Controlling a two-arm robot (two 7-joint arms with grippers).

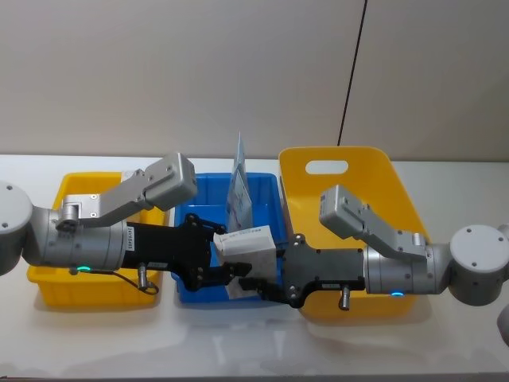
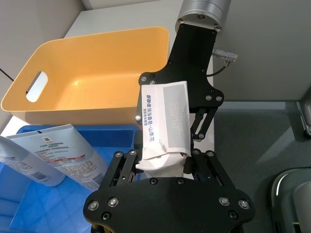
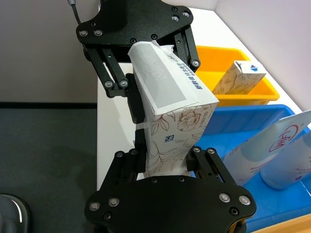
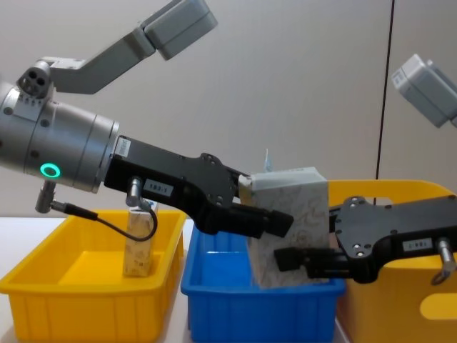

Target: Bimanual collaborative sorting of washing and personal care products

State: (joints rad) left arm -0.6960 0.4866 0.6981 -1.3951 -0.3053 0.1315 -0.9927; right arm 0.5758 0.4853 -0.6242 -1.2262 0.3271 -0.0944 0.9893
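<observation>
1. The left pincer (image 1: pixel 229 256) reaches in from the left and the right pincer (image 1: pixel 266 267) from the right. They meet over the near part of the blue bin (image 1: pixel 262 185), which sits on the white worktop (image 1: pixel 238 342).
2. Both pincers are closed to the width of one cream floral carton (image 1: pixel 248 247). Each clamps it from an opposite end, fingers pressed flat on its sides.
3. The carton hangs tilted between them, its grey-white printed face turned up. In the chest view its lower end reaches down to the blue bin's front rim.
4. Farther back in the blue bin, pale squeeze tubes (image 1: pixel 238 191) stand upright with their crimped ends up, apart from the held carton.
5. To the left, touching the blue bin, is a small yellow bin (image 1: pixel 48 274) with a second carton (image 4: pixel 139 246) standing in it.
6. To the right, a large yellow bin (image 1: pixel 374 171) with a handle slot stands just beside the blue one.
</observation>
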